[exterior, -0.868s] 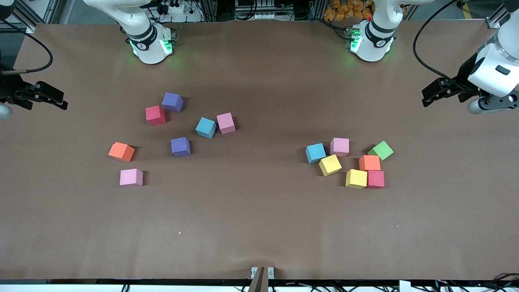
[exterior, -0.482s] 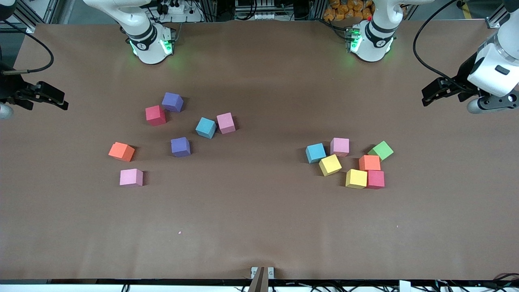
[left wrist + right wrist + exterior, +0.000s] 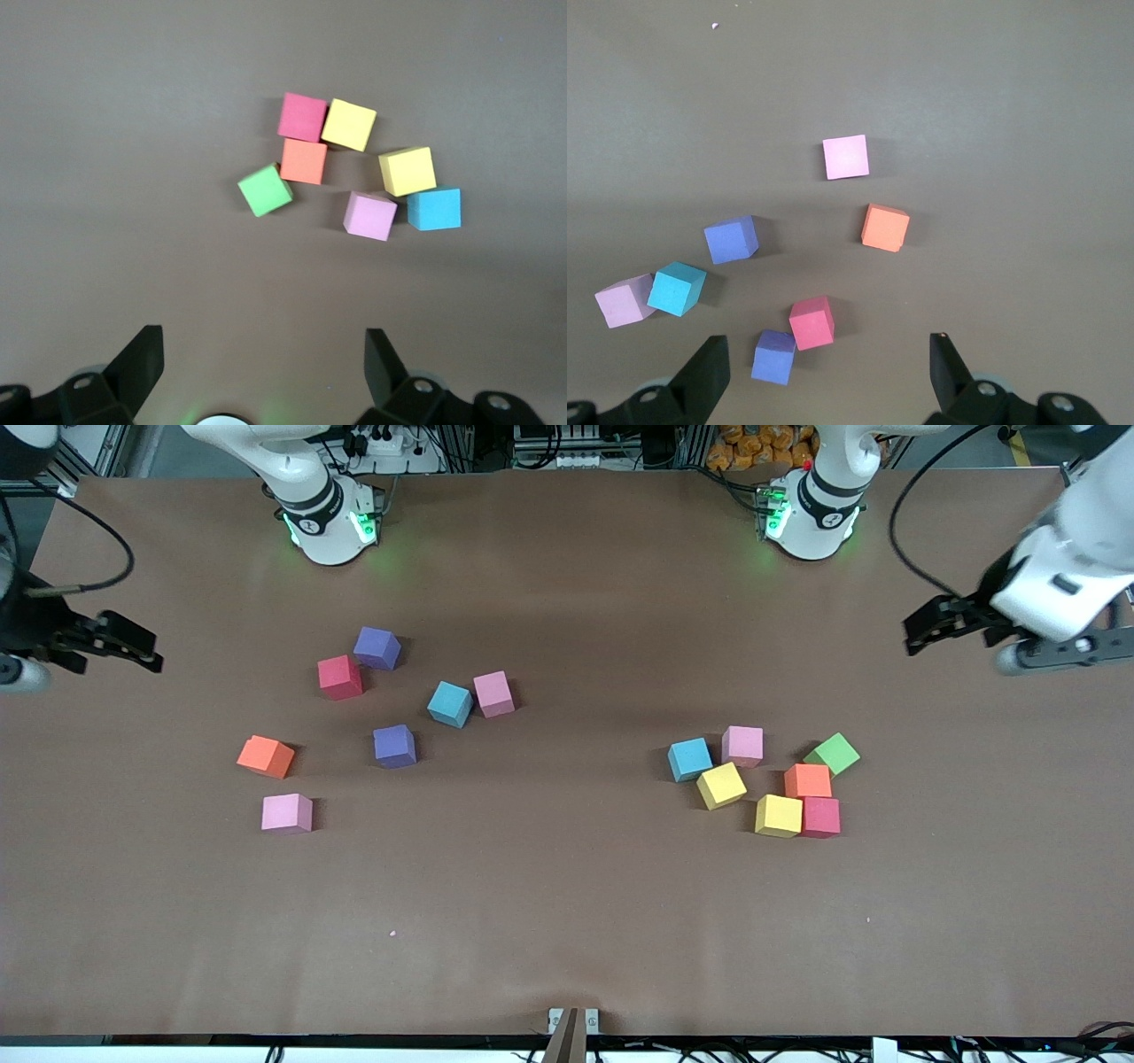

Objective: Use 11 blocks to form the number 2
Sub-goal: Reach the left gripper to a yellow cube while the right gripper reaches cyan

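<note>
Brown table [image 3: 567, 921] from the front: the blocks sit unmoved in two loose groups, one around the purple cube [image 3: 394, 745], one around the yellow cube [image 3: 721, 785]. Both arms have shifted inward slightly; left gripper [image 3: 921, 631] and right gripper [image 3: 137, 651] hang over the table's ends. Left wrist: fingers [image 3: 142, 359] spread, empty. Right wrist: fingers [image 3: 709, 372] spread too.

Matt foam blocks [image 3: 451, 704] on a smooth matt brown table [image 3: 567, 921]

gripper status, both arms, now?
Left gripper: open, holding nothing, over bare table at the left arm's end.
Right gripper: open, holding nothing, over bare table at the right arm's end.
</note>
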`<state>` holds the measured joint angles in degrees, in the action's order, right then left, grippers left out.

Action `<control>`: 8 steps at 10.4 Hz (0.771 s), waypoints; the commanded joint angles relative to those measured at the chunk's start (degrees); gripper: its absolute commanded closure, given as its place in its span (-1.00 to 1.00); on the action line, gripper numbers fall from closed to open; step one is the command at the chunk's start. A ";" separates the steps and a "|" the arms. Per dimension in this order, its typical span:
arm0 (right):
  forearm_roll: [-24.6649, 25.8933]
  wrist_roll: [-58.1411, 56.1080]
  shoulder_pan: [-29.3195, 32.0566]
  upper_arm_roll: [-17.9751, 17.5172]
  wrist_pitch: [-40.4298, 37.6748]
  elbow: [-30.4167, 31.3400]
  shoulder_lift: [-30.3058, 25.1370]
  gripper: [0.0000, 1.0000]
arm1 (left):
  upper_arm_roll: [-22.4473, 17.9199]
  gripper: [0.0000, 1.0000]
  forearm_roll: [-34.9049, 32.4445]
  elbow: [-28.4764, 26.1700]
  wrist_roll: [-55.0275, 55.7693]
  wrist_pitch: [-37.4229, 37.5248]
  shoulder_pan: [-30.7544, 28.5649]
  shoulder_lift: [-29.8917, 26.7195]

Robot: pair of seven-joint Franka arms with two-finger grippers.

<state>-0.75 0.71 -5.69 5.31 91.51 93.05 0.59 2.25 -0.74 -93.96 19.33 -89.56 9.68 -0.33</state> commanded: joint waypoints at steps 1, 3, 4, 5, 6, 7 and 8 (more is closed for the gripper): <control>-0.13 6.03 -2.30 -0.13 4.45 0.91 3.96 -1.00 | 0.12 -1.00 -0.13 -2.72 11.12 -6.21 7.25 5.30; -0.40 8.52 -3.54 -0.13 8.84 0.91 8.70 -1.00 | 1.78 -1.00 -0.22 -2.72 19.31 -12.71 9.65 11.81; -0.48 8.52 -3.54 -0.22 10.43 0.91 11.25 -1.00 | 2.23 -1.00 -0.22 -2.81 21.69 -15.79 10.53 14.01; -1.09 8.61 -3.72 -0.22 11.49 0.91 13.10 -1.00 | 2.32 -1.00 -0.48 -2.81 25.37 -18.51 11.67 16.56; -4.58 8.61 -3.72 -0.13 12.02 0.91 13.99 -1.00 | 2.75 -1.00 -0.66 -2.90 28.01 -21.76 12.46 19.11; -7.75 9.22 -3.28 -0.13 12.81 0.91 14.87 -1.00 | 3.11 -1.00 -0.75 -2.99 29.26 -24.06 12.55 21.22; -8.13 9.31 -3.71 -0.13 13.42 0.99 15.84 -1.00 | 3.11 -1.00 -0.75 -3.16 29.27 -25.82 12.64 22.72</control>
<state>-6.97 8.77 -9.20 5.09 104.79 94.84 15.68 5.26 -0.74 -97.73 47.07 -113.56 22.14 20.61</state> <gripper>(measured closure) 0.000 0.000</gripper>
